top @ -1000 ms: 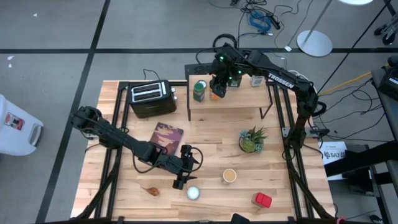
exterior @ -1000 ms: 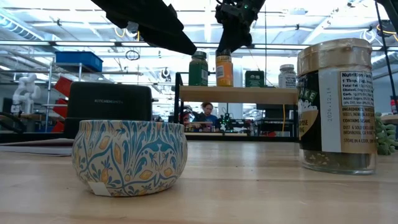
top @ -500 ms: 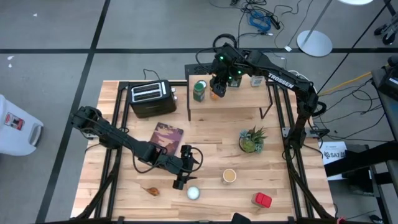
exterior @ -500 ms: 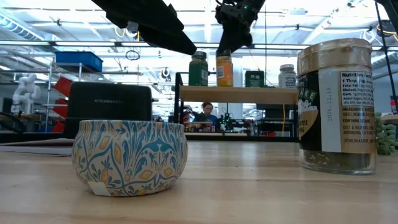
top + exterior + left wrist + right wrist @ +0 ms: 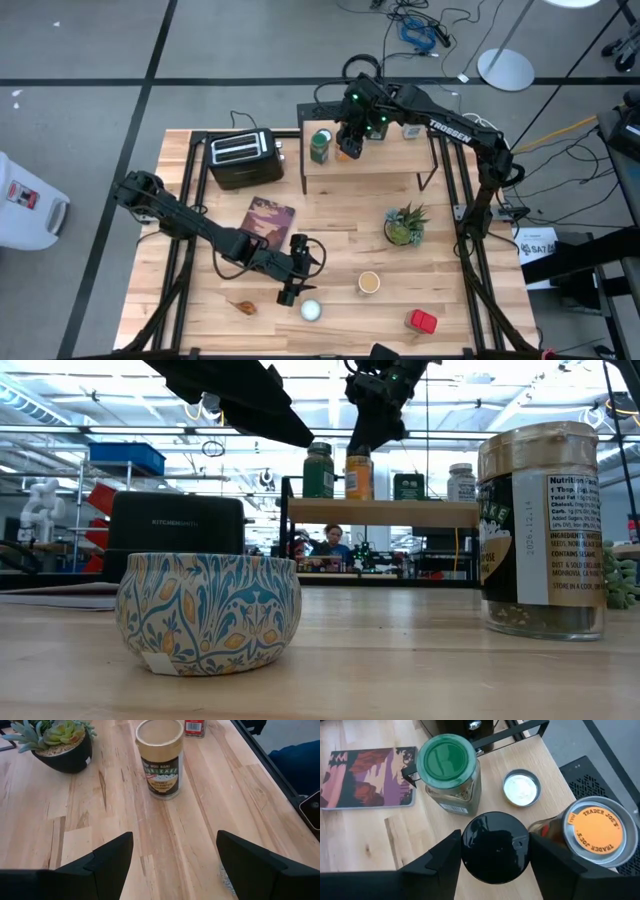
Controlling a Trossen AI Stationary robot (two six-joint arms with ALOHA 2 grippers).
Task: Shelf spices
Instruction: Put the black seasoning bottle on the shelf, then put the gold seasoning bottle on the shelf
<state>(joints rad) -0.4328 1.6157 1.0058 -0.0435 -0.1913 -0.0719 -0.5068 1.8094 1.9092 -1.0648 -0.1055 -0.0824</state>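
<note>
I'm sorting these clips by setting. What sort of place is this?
Probably a robotics lab or workshop made up as a kitchen counter. The light wooden table holds a black two-slot toaster and spice jars, but it stands on a grey floor with loose cables, and industrial shelving fills the room behind.

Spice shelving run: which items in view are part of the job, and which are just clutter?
Job: light wooden shelf with black legs; green-lidded glass jar; black-lidded jar; orange-lidded jar; tan-lidded jar; patterned round tin; red tin.
Clutter: black two-slot toaster; reddish-covered book; potted green succulent.
</note>
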